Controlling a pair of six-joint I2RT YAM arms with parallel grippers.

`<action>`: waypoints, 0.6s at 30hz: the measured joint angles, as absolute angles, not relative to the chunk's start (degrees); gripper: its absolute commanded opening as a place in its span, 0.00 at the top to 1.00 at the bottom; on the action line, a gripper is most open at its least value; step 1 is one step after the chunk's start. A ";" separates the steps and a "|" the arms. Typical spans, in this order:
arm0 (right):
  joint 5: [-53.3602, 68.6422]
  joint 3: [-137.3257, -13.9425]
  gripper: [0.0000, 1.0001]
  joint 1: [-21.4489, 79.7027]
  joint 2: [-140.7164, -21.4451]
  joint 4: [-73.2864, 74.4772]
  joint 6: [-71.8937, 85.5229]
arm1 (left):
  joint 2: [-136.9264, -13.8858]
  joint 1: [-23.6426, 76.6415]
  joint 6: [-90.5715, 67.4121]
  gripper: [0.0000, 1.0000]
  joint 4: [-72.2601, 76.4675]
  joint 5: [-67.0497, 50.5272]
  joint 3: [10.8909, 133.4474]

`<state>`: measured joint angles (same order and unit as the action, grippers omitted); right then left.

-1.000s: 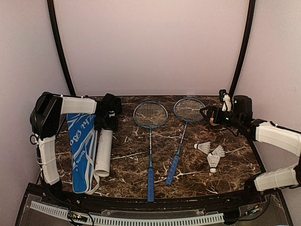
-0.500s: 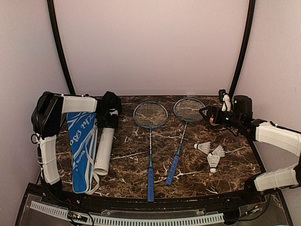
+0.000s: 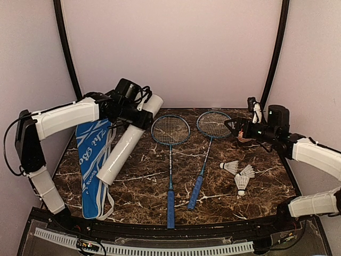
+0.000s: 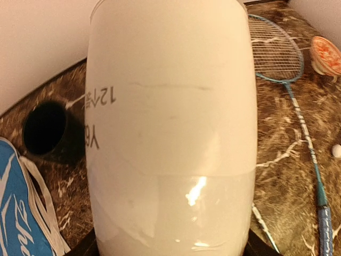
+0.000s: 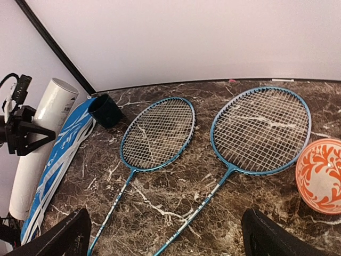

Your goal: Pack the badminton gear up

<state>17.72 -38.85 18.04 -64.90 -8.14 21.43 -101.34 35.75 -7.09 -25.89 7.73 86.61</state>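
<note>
Looking at this one, the left claw (image 3: 136, 114) is clamped round the white tube (image 3: 125, 144) up toward its far end. The tube sits at a slant, with the far end up in the air by the back wall and the near end down low, just beside the blue bag (image 3: 90, 165). I can't tell if that low end is touching the worktop (image 3: 224, 205) or hanging just off it. On the left wrist cam the tube fills nearly the whole view, with printed lettering on its side, so the grip looks square across the body.

My guess on the tilt is that whichever end is open has to face somewhere the other arm can feed things in. Gripping toward one end also leaves the rest of the tube free.

The right claw (image 5: 168, 240) is spread wide with nothing in it, hovering at the back right just beside the head of the second racket (image 3: 214, 124). The three shuttlecocks (image 3: 241, 183) are bunched together on the right, near that arm, so I'd say it's the obvious one to fetch them.

The first racket (image 3: 170, 129) lies nearer the bag. Both rackets are flat in the middle, side by side and not touching, with their handles toward the bases. The bag lies flat along the left and looks unfilled, though I can't see inside it. There's a small dark cup (image 5: 105, 110) at the back near the tube, and it isn't part of the kit. I'd call the packing barely begun.
</note>
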 measured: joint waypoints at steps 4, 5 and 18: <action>21.52 -40.73 0.01 18.04 -63.57 -7.42 19.73 | -95.31 40.73 0.16 0.49 -25.10 4.10 85.93; 22.50 -41.34 0.01 18.06 -63.46 -7.11 19.27 | -94.11 41.36 1.52 0.50 -24.95 2.83 85.27; 33.54 -48.01 0.23 29.28 -59.90 0.49 11.22 | -73.87 49.06 23.00 0.53 -17.34 -7.90 58.19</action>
<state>33.54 -48.01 29.28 -59.90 0.49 11.22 -73.87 49.06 23.00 -17.34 -7.90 58.19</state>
